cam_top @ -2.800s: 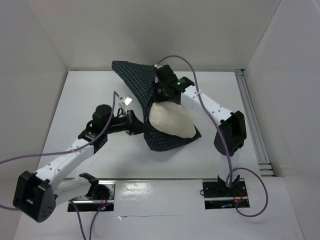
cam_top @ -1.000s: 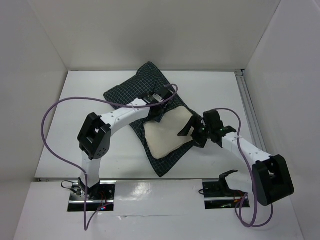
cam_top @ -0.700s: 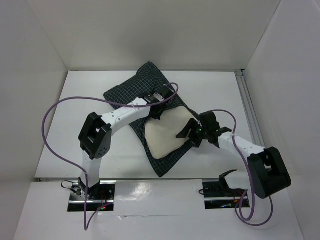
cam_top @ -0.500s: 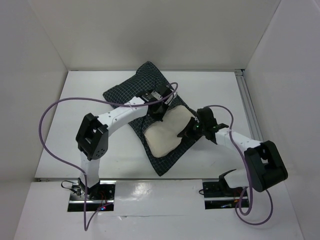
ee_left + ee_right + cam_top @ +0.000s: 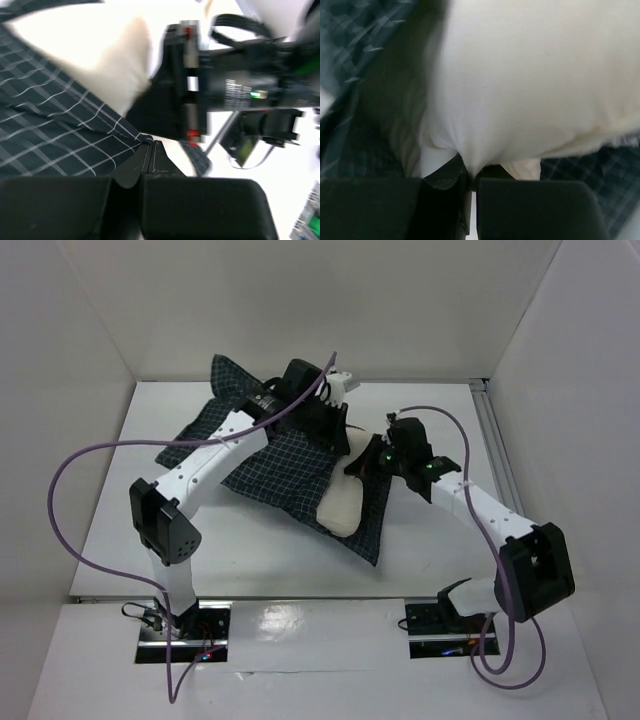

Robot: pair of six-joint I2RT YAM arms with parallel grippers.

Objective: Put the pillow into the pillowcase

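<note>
Though top cam hides jaws, wrist cams show L gripper (image 5: 150,150) clamping pillowcase (image 5: 50,130), R gripper (image 5: 470,175) pinching pillow (image 5: 530,90).

White table (image 5: 250,552), white surrounding walls (image 5: 300,300)

- White matte table (image 5: 120,500) all round, running out left of the left gripper (image 5: 338,440) and right of the right gripper (image 5: 358,468).
- Plain white back wall (image 5: 320,300) beyond both of them.
- Side walls are white too: left wall (image 5: 50,390) well off on the left gripper's side, right wall (image 5: 585,400) on the right gripper's side.
- Metal rail (image 5: 505,490) runs along the table edge between the right gripper and that wall.
- Shiny strip (image 5: 310,625) along the near edge, catching some glare.
- Light's bright and even, shadows pretty soft.
</note>
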